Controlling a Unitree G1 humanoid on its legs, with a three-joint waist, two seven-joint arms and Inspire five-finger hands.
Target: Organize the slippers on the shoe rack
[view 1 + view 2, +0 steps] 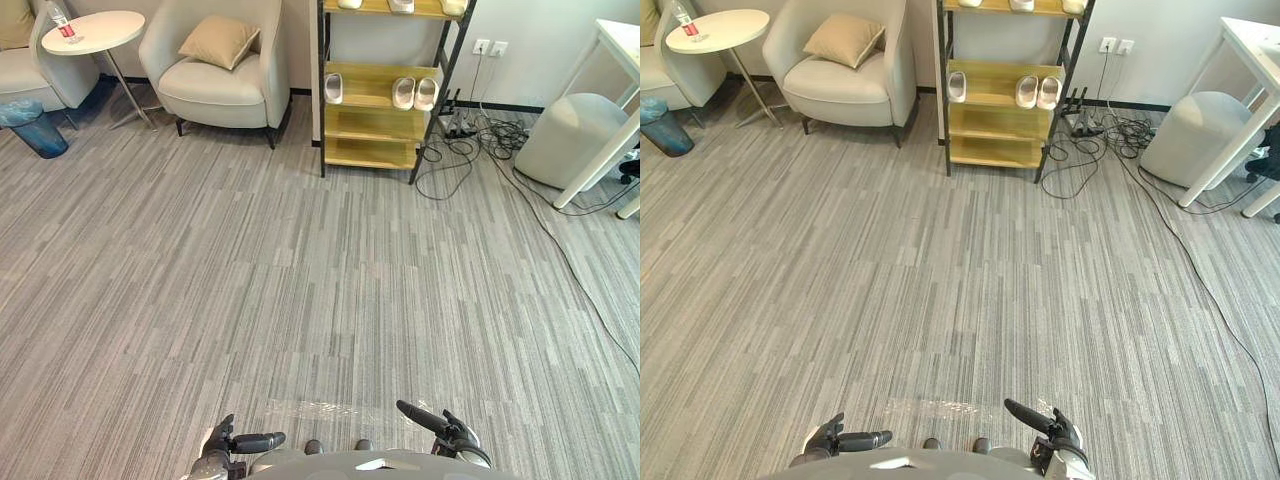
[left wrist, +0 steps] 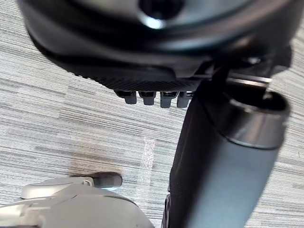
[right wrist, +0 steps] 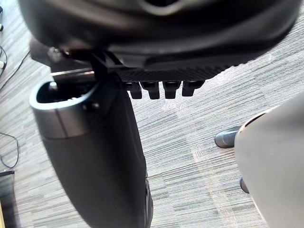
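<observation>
3 slippers (image 1: 403, 92) on shoe rack (image 1: 370, 122) middle shelf, armchair (image 1: 215, 92) beside

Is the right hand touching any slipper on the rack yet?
Apart. The left eye view shows the right hand low by the robot, with open carpet between it and the slippers on the shoe rack.

The room is lit brightly and evenly from above, and no hard-edged shadows are cast on the carpet (image 1: 300, 280). Soft, shallow shade is seen beneath the armchair (image 1: 215, 80), the round side table (image 1: 100, 30) and the grey pouf (image 1: 575, 135). The lower shelves of the shoe rack (image 1: 375, 120) are slightly dimmed by those above. A pale glossy strip (image 1: 300, 408) on the carpet is caught by the light. Small glints are carried on the dark casings of the left hand (image 2: 142, 57) and the right hand (image 3: 156, 47).
</observation>
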